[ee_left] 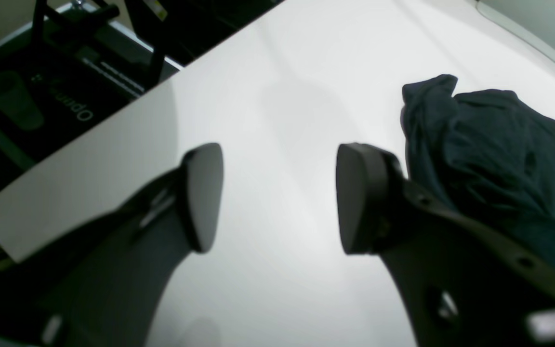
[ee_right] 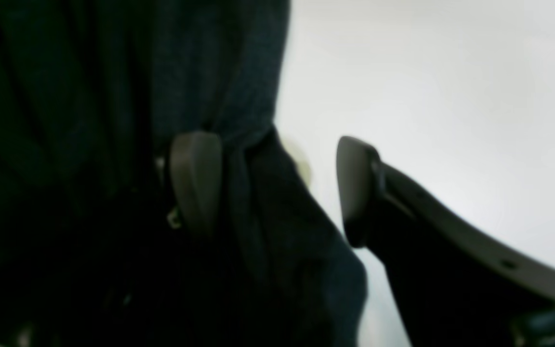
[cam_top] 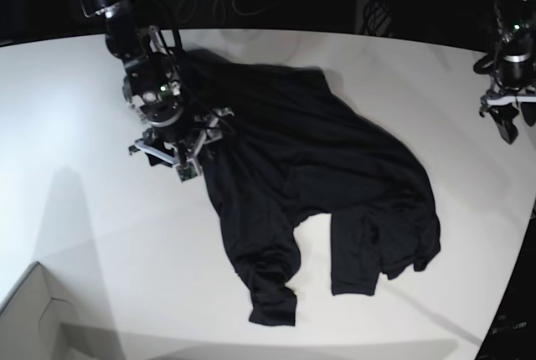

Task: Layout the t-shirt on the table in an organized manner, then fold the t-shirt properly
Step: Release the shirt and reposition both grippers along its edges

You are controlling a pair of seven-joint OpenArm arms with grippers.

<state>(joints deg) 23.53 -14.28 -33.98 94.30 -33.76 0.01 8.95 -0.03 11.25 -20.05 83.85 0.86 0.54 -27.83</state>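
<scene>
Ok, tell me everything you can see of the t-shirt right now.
The t-shirt is plain black, thin, soft-looking fabric with no print showing. It lies crumpled on the white table, not spread flat: the body is bunched and creased, with two folded lobes hanging toward the near edge. The right claw sits at its left border, jaws open, and the right wrist view shows a fold of cloth between them, not clamped. The left claw is open and well clear of it.

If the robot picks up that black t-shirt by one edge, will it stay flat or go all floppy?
Probably floppy: the t-shirt already lies in wrinkles and bunched folds on the table, so it would likely droop and hang down. It looks thin and light. Pushed, it would probably crumple up more than slide as one piece.
</scene>
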